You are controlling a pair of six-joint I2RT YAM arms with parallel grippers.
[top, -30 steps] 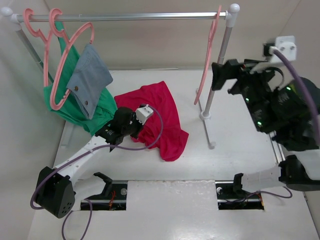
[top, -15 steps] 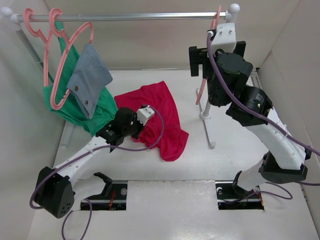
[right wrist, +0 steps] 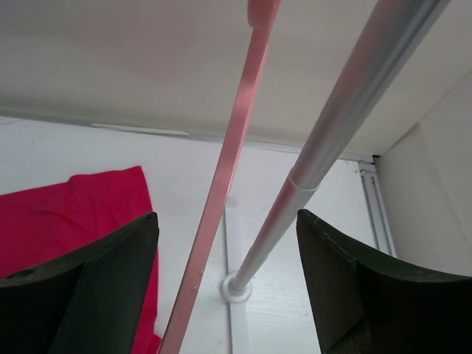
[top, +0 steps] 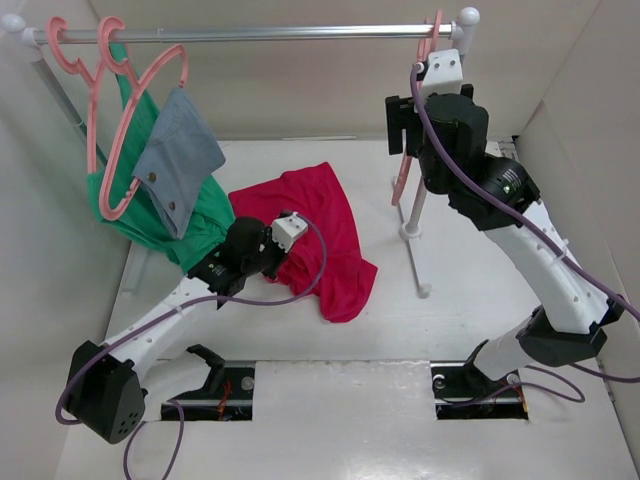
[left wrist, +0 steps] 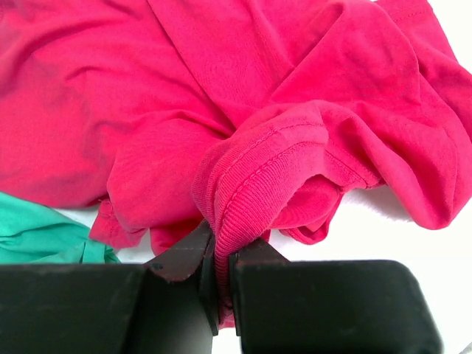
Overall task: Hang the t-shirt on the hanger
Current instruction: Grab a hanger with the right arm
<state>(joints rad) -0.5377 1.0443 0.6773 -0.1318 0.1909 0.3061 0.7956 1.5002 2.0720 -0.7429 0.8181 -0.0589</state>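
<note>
Left gripper is clamping a fold of the red t-shirt, which is lying crumpled on the table. Right gripper is hanging wide apart around the pink hanger, not touching it.

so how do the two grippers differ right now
The left gripper is shut on a fold of the t-shirt, low at the table. The right gripper is open, high by the rail, with the hanger between its fingers, untouched. Both are black two-finger grippers.

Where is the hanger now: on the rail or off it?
On. The hanger hooks over the rail; the right gripper straddles it, jaws open, not touching.
</note>
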